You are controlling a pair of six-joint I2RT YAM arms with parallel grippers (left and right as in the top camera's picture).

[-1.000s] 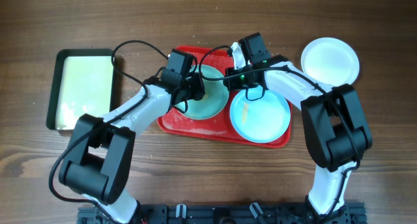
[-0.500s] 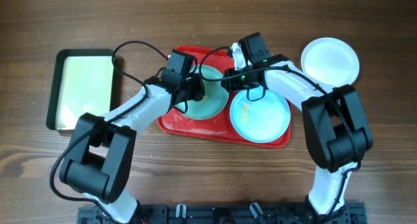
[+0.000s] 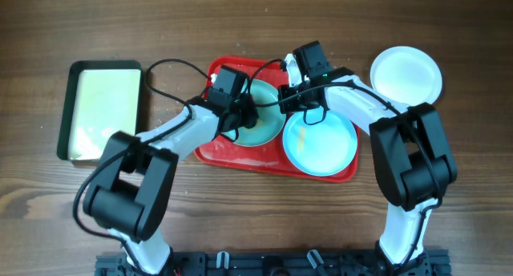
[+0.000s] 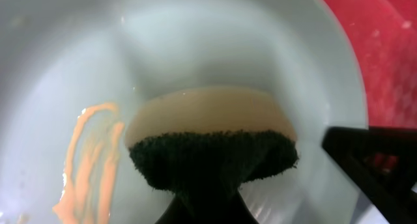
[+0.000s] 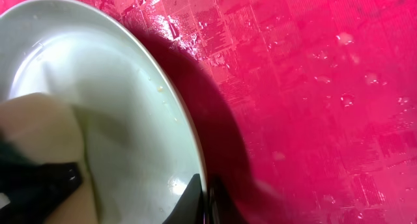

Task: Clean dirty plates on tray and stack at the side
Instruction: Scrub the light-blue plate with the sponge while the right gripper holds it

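A pale blue plate (image 3: 264, 119) lies on the left half of the red tray (image 3: 232, 154). My left gripper (image 3: 245, 115) is shut on a sponge (image 4: 212, 146), dark green scrub side and cream body, and presses it onto this plate (image 4: 195, 48). An orange sauce smear (image 4: 88, 159) streaks the plate left of the sponge. My right gripper (image 3: 282, 99) is shut on the plate's right rim (image 5: 195, 165), one finger on each side. A second pale blue plate (image 3: 321, 144) lies on the tray's right half. The white plate (image 3: 405, 74) lies on the table off the tray at the right.
A black-rimmed cream tray (image 3: 104, 111) sits at the far left of the wooden table. The red tray's surface (image 5: 313, 87) is wet with droplets. My right finger (image 4: 378, 165) shows at the right edge of the left wrist view. Both arms crowd the tray's middle.
My left gripper has kept the sponge at about the same place on the plate. The right gripper has just closed on the rim.
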